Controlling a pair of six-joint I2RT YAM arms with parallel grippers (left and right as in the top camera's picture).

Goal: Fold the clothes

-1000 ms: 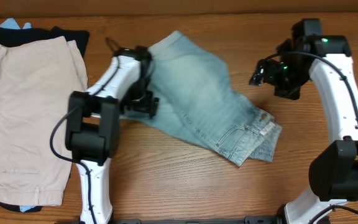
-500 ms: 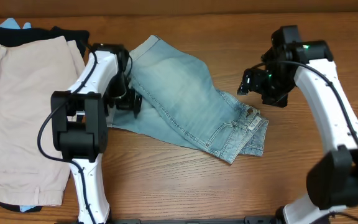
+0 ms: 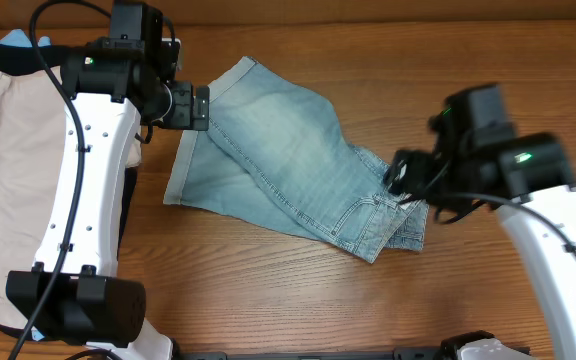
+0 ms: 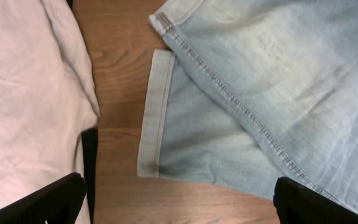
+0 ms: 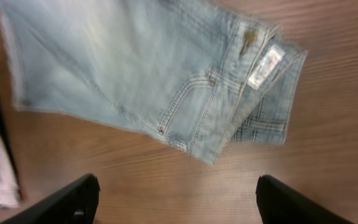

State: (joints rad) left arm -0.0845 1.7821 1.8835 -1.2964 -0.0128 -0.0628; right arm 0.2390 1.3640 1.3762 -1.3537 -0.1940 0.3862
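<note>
The light-blue denim shorts (image 3: 288, 160) lie folded lengthwise on the wooden table, cuffed hems at the left, waistband with its pale patch (image 5: 265, 65) at the right. My left gripper (image 3: 190, 107) is open and empty above the shorts' upper-left hem; its wrist view shows the cuffed hem (image 4: 154, 112) and bare wood between the fingers (image 4: 179, 202). My right gripper (image 3: 405, 172) is open and empty above the waistband end; in the right wrist view the shorts (image 5: 148, 68) lie beyond the fingers (image 5: 178, 199).
A large beige garment (image 3: 28, 200) lies on a black garment (image 3: 128, 215) at the table's left, close to the shorts' hem. It also shows in the left wrist view (image 4: 30, 99). A light-blue cloth corner (image 3: 13, 40) peeks out at the back left.
Both arms have risen away from the shorts. The left gripper moved up and left off the hem; the right gripper moved up and toward the waistband. The shorts lie flatter and shifted left.
</note>
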